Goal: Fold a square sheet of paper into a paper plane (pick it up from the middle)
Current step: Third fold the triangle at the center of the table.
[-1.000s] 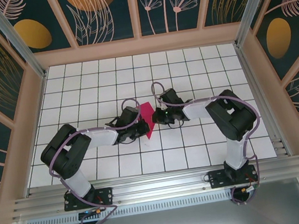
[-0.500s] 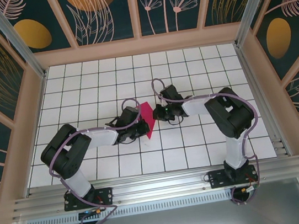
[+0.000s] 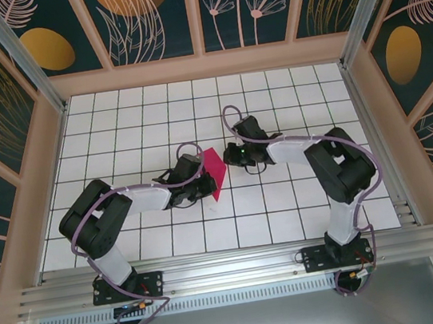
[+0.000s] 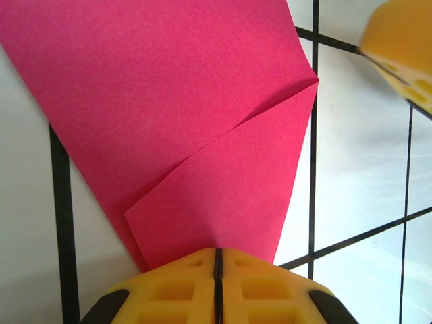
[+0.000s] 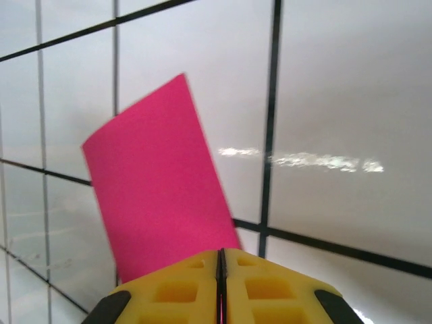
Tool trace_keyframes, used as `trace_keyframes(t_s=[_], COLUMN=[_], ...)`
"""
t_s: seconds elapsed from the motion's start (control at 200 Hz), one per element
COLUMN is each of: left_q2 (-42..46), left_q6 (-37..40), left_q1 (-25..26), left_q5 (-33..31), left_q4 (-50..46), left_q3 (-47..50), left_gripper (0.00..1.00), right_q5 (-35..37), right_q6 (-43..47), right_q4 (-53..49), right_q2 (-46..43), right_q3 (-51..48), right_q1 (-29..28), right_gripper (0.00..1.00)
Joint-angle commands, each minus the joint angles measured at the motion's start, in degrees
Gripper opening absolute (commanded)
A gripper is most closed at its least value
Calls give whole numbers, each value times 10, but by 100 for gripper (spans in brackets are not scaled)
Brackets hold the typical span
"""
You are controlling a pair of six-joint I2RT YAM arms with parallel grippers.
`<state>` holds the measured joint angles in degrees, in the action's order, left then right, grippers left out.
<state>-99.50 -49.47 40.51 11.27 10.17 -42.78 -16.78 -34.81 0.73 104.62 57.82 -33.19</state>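
The folded pink paper (image 3: 215, 172) lies mid-table (image 3: 115, 128). The left gripper (image 4: 217, 254), fingers pressed together, touches its edge at 8 o'clock. The right gripper (image 5: 221, 254), likewise closed, is just clear at 2 o'clock.

Inspection finding: no legible text, label, brand, number or sign on any surface. The paper (image 4: 202, 101) is plain magenta on every visible face. The bench (image 3: 271, 90) carries a black grid of lines. The wall panels (image 3: 140, 19) carry leaf and flower motifs, without lettering.
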Motion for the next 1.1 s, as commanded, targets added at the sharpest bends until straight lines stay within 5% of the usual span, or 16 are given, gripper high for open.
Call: trace_keyframes(t_s=[0.0, 0.585, 0.851, 1.096], left_q2=[-20, -4, 73, 57], left_q6=[17, 23, -5, -17], left_q1=[-2, -2, -2, -1], left_q5=[-33, -29, 27, 62], left_q4=[-81, -84, -8, 20], left_q3=[15, 17, 24, 23], left_gripper=[10, 11, 16, 18], right_q5=[-15, -15, -45, -41], right_q6=[8, 10, -29, -39], right_q4=[11, -18, 13, 19], right_q2=[-22, 39, 5, 1], right_q3=[-21, 6, -51, -61], right_q1=[-18, -24, -31, -36], right_gripper=[11, 11, 11, 10])
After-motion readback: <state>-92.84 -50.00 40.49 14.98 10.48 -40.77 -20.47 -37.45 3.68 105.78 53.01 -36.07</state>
